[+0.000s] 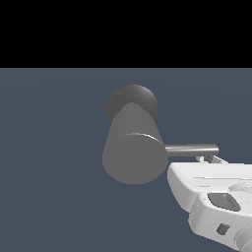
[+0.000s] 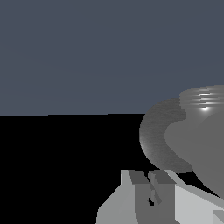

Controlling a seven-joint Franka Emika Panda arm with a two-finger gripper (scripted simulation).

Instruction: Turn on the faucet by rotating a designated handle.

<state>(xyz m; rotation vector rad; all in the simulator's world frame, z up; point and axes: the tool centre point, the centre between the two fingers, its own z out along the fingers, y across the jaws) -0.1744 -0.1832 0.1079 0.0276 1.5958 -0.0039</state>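
The grey faucet (image 1: 134, 158) is a thick cylinder with a flat round end face and a darker rounded knob (image 1: 132, 101) behind it. The handle (image 1: 192, 149), a thin straight rod, juts from the cylinder toward the exterior view's right. My white gripper (image 1: 206, 158) reaches in from the lower right, its fingertips (image 1: 209, 159) together just under the rod near its blunt tip, holding nothing. In the wrist view the gripper (image 2: 150, 189) shows its two fingers side by side, and the faucet (image 2: 192, 144) bulks close beyond them. I cannot make out the handle in that view.
A flat dark blue-grey floor (image 1: 54, 162) spreads around the faucet, with black background above it. Nothing else stands on it.
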